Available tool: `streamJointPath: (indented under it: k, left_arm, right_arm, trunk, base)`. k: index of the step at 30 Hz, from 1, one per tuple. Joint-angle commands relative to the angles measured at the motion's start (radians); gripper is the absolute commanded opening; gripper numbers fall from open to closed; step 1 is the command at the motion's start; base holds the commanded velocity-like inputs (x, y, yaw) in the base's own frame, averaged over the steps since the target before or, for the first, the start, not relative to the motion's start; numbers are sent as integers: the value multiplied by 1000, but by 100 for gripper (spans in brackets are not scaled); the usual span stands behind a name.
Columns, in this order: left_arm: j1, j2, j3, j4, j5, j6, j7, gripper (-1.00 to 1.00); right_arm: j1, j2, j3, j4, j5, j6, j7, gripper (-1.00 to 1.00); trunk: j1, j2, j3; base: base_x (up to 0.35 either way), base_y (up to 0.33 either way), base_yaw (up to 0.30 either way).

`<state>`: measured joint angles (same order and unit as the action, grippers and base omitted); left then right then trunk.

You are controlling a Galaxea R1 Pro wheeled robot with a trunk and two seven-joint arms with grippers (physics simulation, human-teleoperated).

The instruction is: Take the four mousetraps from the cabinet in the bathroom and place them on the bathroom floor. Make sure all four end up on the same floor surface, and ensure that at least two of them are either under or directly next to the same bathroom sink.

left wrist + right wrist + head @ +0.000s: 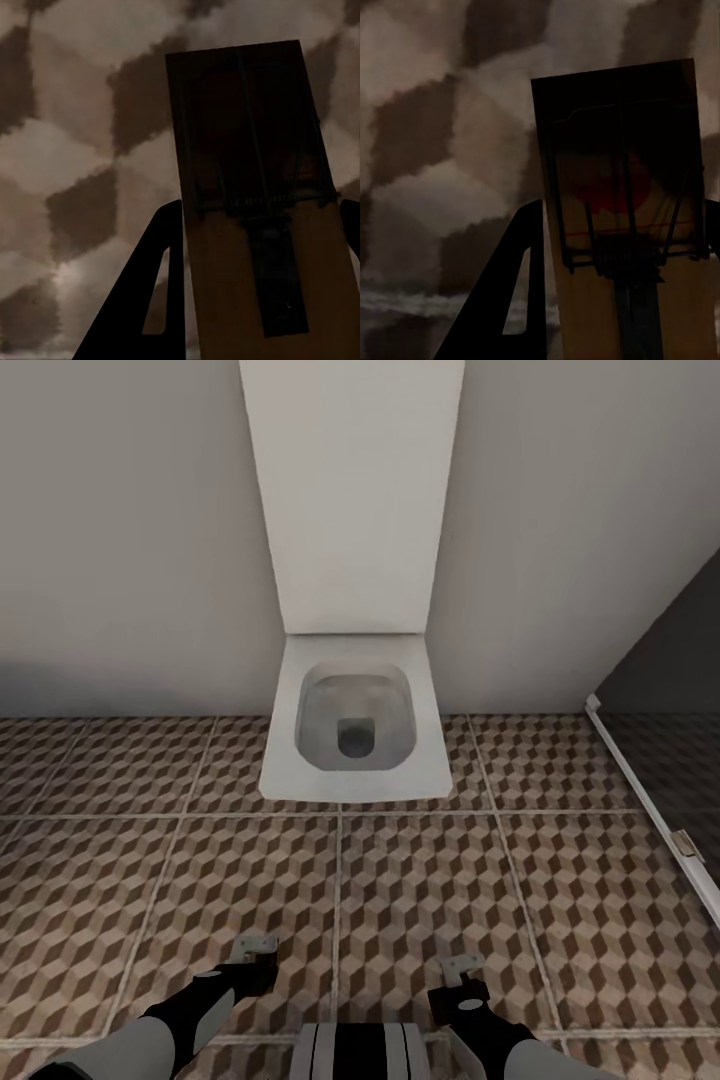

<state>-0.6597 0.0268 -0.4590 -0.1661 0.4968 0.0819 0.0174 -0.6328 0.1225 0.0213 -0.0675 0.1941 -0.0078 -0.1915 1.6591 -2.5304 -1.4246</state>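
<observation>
1. Across the lower half of the head view, the bathroom floor point(400, 880) is spreading out in cube-patterned tiles, and we are facing a white toilet point(355, 730) against the wall, a dark glass shower screen point(670, 750) at right.
2. We are carrying two mousetraps low over those tiles, one per arm.
3. Our left gripper point(252, 952) is clamping a mousetrap point(259, 217), its long axis running out along the fingers.
4. Our right gripper point(462, 972) is pinching another mousetrap point(626, 225) likewise, the floor lying just beyond both.
</observation>
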Motion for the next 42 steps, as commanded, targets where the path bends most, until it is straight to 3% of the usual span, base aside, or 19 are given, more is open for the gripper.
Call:
streamJointPath:
  k: [1,12,20,31,37,42]
  left_arm:
    - [0,1,-7,-3,6,5,6,-100]
    - [0,1,-7,-3,6,4,4,-100]
    - [0,1,-7,-2,7,4,5,-100]
    - [0,1,-7,-3,6,4,4,-100]
    - [0,1,-7,-3,6,5,4,-100]
    - [0,1,-7,-3,6,4,4,-100]
  right_arm:
    - [0,0,2,1,4,-1,-3,-100]
    - [-1,0,2,0,4,-1,-2,-100]
    - [0,-1,2,0,5,-1,-1,-100]
    - [0,-1,2,0,5,-1,0,-100]
    - [-1,-1,2,0,5,-1,1,-100]
    - [-1,-1,2,0,5,-1,1,-100]
  trunk:
    - [0,0,-1]
    - [0,0,-1]
    - [3,-2,-32]
    - [3,-2,-32]
    - [6,-3,-55]
    - [6,-3,-55]
  base:
    - [0,0,0]
    - [0,0,0]
    - [0,0,0]
    - [0,0,0]
    - [0,0,0]
    - [0,0,0]
